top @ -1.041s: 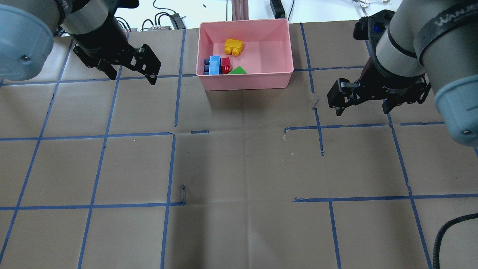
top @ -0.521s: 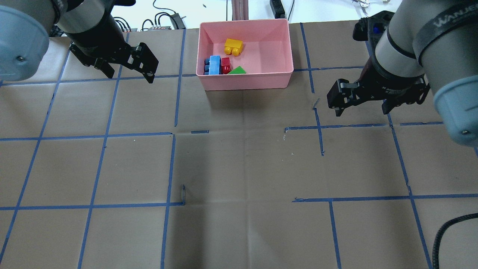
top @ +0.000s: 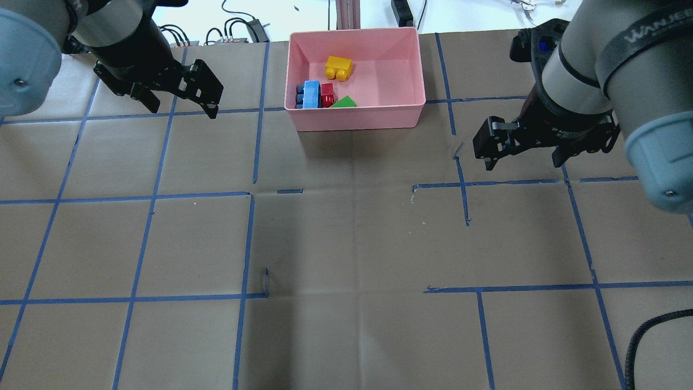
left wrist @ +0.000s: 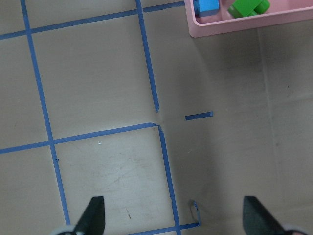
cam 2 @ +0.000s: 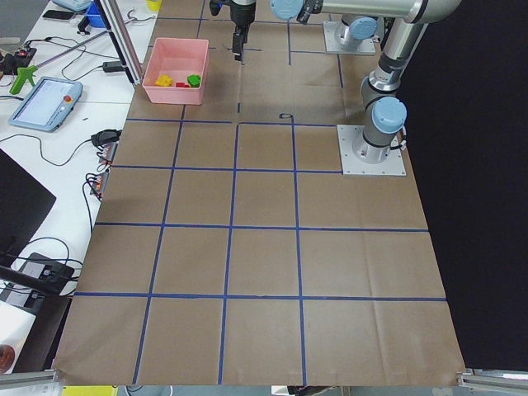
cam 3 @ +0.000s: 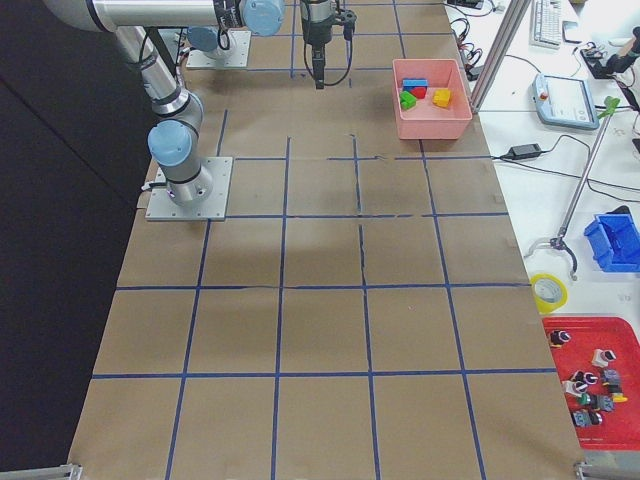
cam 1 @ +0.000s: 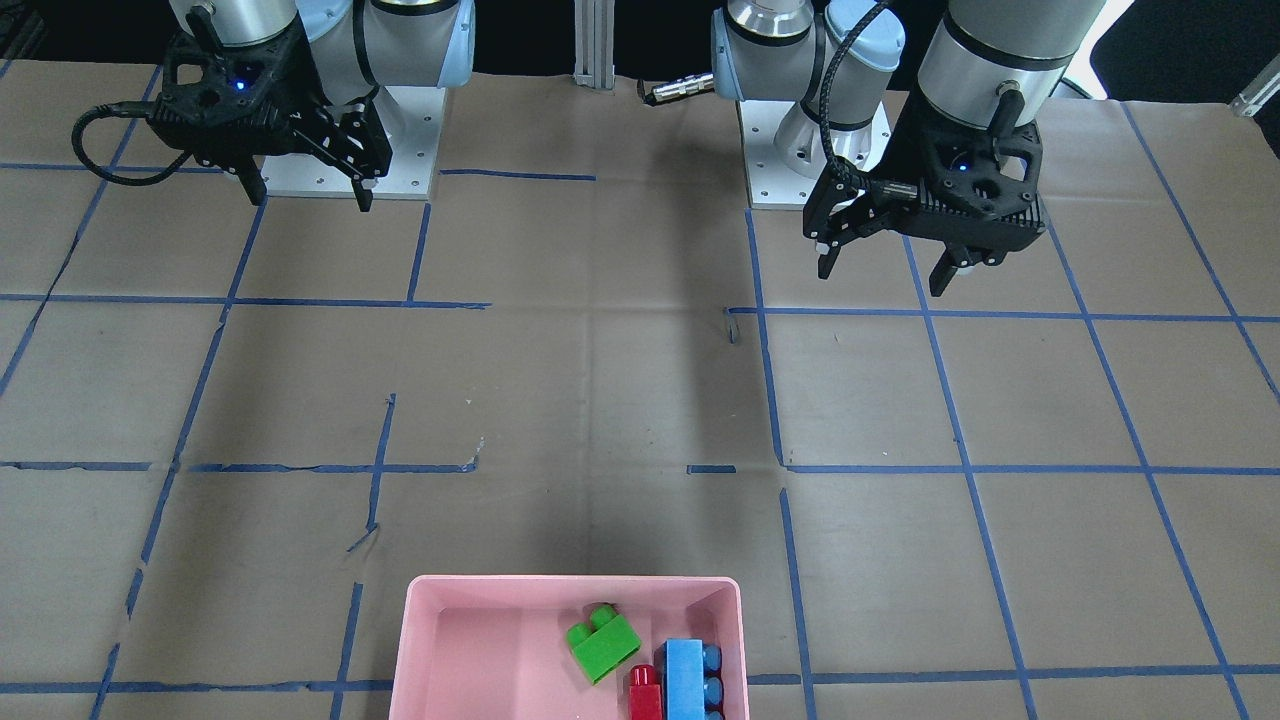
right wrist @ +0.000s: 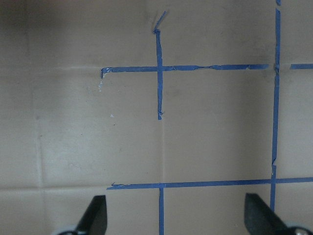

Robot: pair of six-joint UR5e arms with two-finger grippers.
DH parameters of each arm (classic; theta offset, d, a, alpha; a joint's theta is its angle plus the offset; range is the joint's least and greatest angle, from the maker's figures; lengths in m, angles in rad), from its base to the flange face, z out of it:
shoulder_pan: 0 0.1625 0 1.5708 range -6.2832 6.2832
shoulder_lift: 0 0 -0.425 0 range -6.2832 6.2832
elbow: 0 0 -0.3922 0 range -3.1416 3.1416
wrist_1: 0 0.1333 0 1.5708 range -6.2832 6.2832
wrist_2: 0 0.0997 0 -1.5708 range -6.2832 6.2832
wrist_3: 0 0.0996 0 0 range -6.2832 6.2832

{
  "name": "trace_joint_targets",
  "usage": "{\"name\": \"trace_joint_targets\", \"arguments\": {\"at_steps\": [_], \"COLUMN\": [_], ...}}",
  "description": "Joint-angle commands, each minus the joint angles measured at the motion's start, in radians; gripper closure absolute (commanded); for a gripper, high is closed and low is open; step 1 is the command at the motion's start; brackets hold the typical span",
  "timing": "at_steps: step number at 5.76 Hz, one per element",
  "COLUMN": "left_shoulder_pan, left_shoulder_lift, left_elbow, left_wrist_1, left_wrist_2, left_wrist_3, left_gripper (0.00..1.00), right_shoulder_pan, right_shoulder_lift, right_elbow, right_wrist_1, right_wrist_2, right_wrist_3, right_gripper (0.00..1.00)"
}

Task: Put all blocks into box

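You see the left gripper [top: 181,106] and the right gripper [top: 522,161], both with jaws wide apart, holding nothing. Between them, further forward, the box [top: 357,123] contains all four blocks [top: 311,95].

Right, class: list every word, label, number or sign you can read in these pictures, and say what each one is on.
"WANJE...": white letters on the black strap around the right arm; the end is not clear.
Small white print on the body of the right gripper: too small to read.
Screen of the handheld tablet on the side bench: too blurred to read.
The blocks and the pink box: no text visible.
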Motion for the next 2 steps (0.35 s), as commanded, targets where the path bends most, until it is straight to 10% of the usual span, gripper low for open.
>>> {"name": "trace_joint_targets", "arguments": {"at_steps": [1,2], "left_shoulder_pan": [0.0,0.0], "left_shoulder_lift": [0.001,0.001], "left_elbow": [0.003,0.003], "left_wrist_1": [0.0,0.0], "left_wrist_2": [0.005,0.005], "left_wrist_3": [0.0,0.0], "left_gripper": [0.0,0.0], "right_shoulder_pan": [0.0,0.0], "right_shoulder_lift": [0.0,0.0], "right_elbow": [0.001,0.002], "right_wrist_1": [0.0,0.002], "right_wrist_2": [0.0,0.0], "right_wrist_3": [0.001,0.001], "right_gripper": [0.0,0.0]}}
